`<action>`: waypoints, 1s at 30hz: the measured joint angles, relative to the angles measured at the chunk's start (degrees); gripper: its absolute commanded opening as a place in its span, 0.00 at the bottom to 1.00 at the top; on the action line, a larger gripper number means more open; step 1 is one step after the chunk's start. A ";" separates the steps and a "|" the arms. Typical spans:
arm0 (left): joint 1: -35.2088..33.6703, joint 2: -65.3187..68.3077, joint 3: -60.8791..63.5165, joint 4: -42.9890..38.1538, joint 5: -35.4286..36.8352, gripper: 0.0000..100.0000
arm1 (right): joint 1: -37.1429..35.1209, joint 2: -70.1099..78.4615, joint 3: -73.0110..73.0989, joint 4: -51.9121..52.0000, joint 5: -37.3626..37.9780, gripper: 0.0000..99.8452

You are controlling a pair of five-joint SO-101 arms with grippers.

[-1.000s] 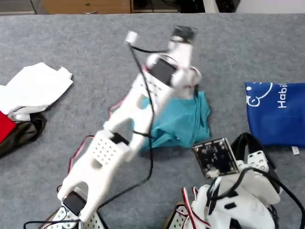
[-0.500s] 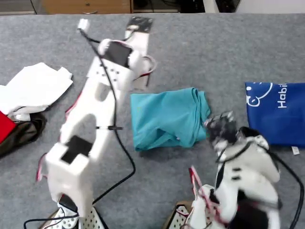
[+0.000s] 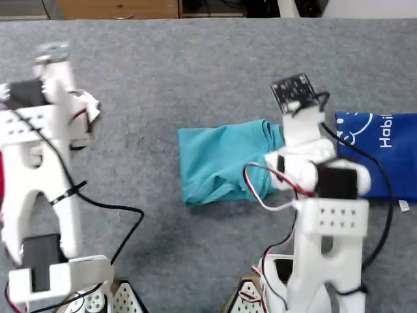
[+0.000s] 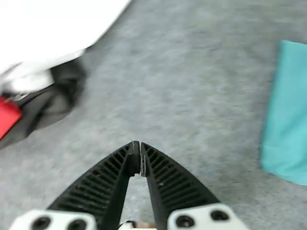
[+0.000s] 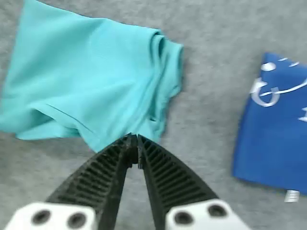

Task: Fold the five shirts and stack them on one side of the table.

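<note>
A teal shirt [image 3: 221, 160] lies roughly folded at the table's middle, its edges rumpled. A folded blue shirt [image 3: 381, 153] with white print rests at the right edge. My right gripper [image 5: 134, 142] is shut, with its tips over the near rim of the teal shirt [image 5: 96, 81] and the blue shirt [image 5: 273, 124] off to one side. My left gripper [image 4: 139, 157] is shut over bare carpet. Ahead of it lie a white shirt [image 4: 53, 28], a black shirt [image 4: 55, 98] and a red shirt [image 4: 7, 122]. The left arm [image 3: 39, 156] stands over that pile.
The grey carpeted table [image 3: 163, 72] is bare along its far edge. Cables [image 3: 117, 215] trail from the left arm across the front. A wooden cabinet [image 3: 117, 8] stands beyond the far edge.
The left arm has swung from above the teal shirt to the left, over the pile. The right arm has come down from the front right and stretched out over the teal shirt's right edge.
</note>
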 measured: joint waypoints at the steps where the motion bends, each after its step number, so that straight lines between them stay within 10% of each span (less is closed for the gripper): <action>1: -1.76 -0.79 0.97 0.00 -0.79 0.02 | -1.67 1.49 -1.05 0.00 -1.41 0.00; 17: -12.04 -1.93 14.68 -1.14 -3.52 0.02 | -30.24 20.22 -5.36 -5.45 -6.77 0.00; 30: -21.45 -1.93 16.18 -5.19 -8.79 0.02 | -15.03 38.86 -1.93 -5.98 3.87 0.00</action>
